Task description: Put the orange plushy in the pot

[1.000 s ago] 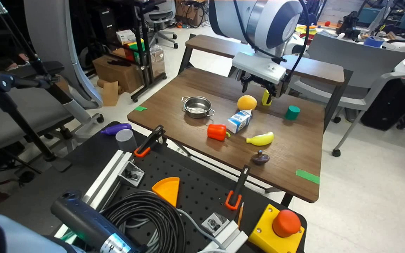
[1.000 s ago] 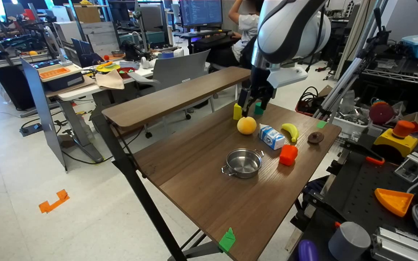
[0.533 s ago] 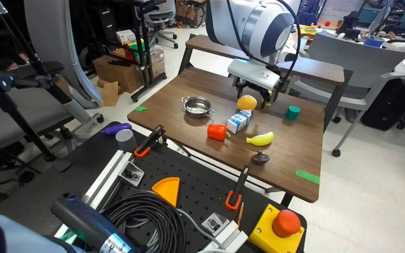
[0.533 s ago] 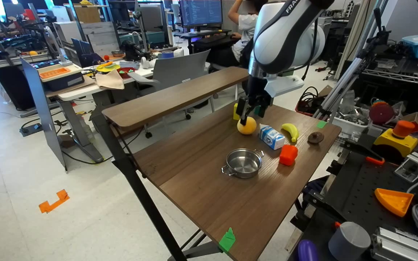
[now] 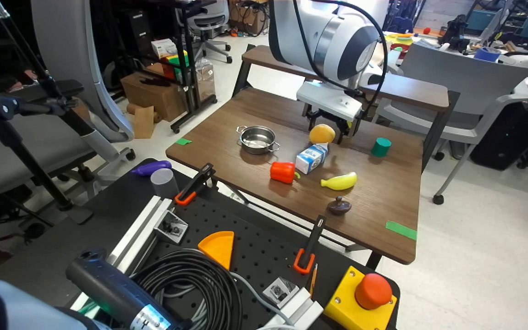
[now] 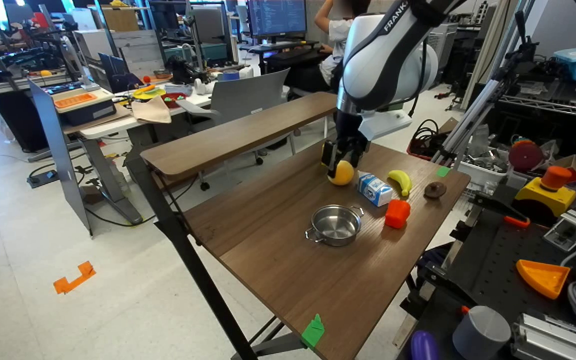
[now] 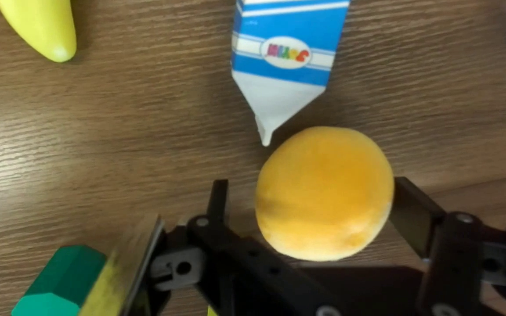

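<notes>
Two black jointed fingers (image 7: 415, 217) are being held apart

One round yellow-orange plushy (image 7: 323, 193) is being framed between them on one brown wooden table (image 5: 222, 119), where one shallow, round silver metal pot (image 5: 258, 140) is also being supported, apart.

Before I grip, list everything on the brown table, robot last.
Boxy carton: 1, blue and white, central
Round plushy: 1, orange, at carton's tip
Bell pepper: 1, red, beside carton
Round metal pot: 1, silver, apart
Curved banana: 1, yellow, near carton
Rounded object: 1, dark brown, near edge
Faceted block: 1, green, wrist view's lower left
Small block: 1, yellow, mostly behind gripper
Tape strips: 2, green, at edges
Robot arm: 1, mostly white, overhead
Gripper: 1, black, open, at plushy
</notes>
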`<state>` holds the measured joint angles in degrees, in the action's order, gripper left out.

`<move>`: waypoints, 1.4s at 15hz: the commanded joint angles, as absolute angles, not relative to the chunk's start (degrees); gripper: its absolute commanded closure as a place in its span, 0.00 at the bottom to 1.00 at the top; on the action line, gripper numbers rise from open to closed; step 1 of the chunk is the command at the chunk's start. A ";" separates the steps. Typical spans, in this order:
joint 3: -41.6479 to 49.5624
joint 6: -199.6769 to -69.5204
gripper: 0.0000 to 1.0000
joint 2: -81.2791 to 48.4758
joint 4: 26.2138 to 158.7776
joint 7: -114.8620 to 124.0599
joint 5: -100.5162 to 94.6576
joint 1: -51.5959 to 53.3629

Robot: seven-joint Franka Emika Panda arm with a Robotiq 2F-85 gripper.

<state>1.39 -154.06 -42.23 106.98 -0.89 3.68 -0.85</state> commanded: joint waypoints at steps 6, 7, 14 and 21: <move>0.90 -155.57 0.77 -40.30 109.49 -2.30 2.00 -0.85; 0.82 -156.94 0.83 -38.68 111.67 -2.53 1.92 -0.73; 1.87 -161.21 0.94 -28.80 125.94 -1.86 -1.49 1.95; 3.90 -171.29 0.94 -19.60 140.37 1.32 -7.71 6.69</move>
<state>1.81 -165.29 -24.68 132.98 -0.07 -4.36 4.09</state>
